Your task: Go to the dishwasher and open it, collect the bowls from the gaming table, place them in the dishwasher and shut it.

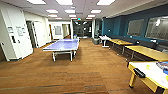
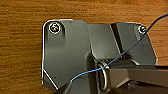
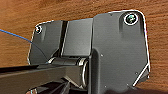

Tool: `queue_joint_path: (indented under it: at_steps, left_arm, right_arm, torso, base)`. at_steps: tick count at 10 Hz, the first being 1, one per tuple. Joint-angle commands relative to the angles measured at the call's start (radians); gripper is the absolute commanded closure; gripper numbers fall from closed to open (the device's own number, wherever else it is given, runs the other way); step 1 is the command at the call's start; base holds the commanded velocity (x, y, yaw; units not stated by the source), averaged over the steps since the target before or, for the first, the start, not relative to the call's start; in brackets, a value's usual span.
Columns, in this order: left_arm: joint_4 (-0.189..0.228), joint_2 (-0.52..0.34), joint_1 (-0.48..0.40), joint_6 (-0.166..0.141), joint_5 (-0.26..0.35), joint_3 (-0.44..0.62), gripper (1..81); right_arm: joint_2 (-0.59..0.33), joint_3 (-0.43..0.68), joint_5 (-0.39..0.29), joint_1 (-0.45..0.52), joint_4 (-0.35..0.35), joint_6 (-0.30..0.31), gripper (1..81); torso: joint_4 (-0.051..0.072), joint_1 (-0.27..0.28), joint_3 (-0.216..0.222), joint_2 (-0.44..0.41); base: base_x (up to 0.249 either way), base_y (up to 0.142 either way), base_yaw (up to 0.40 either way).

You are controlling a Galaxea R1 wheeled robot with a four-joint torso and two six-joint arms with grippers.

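The gaming table (image 1: pixel 140 82), pale-topped with a yellow edge and legs, stands at the near right in the head view. On its top lie a small yellow-green thing (image 1: pixel 147 67), perhaps one of the bowls, and a blue thing (image 1: pixel 165 71) at the frame's edge, both too blurred to tell. A dark oblong object (image 1: pixel 139 72) lies near its front edge. The dishwasher is out of view. Both wrist views look down past the robot's own dark plate onto wood-patterned floor (image 2: pixel 22 50), (image 3: pixel 15 30).
A blue table-tennis table (image 1: pixel 62 45) stands mid-room, ahead and left. Yellow tables (image 1: pixel 147 52) line the teal right wall. White cabinets and doors (image 1: pixel 15 37) run along the left. Wood-look floor (image 1: pixel 95 67) spreads between them towards a far corridor.
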Motion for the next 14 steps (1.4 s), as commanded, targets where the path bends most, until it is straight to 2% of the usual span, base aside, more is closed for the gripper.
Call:
queue_joint_path:
  at_steps: [1,10,14]
  left_arm:
    - [-0.003,-0.001,-0.046,0.003,0.045,-0.001,1.0]
    - [0.005,-0.004,-0.047,0.003,0.045,-0.001,1.0]
    - [0.012,-0.001,-0.046,0.011,0.051,0.001,1.0]
  right_arm:
    - [-0.002,0.001,-0.048,0.054,-0.002,-0.001,1.0]
    - [0.001,-0.001,-0.048,0.055,-0.002,-0.001,1.0]
    - [0.003,-0.002,-0.048,0.052,-0.002,-0.001,1.0]
  torso:
    - [0.000,0.000,0.000,0.000]
    - [0.000,0.000,0.000,0.000]
    - [0.000,-0.001,0.000,0.000]
  base:
    - [0.000,0.000,0.000]
    - [-0.008,0.000,-0.021]
    - [0.000,0.000,-0.337]
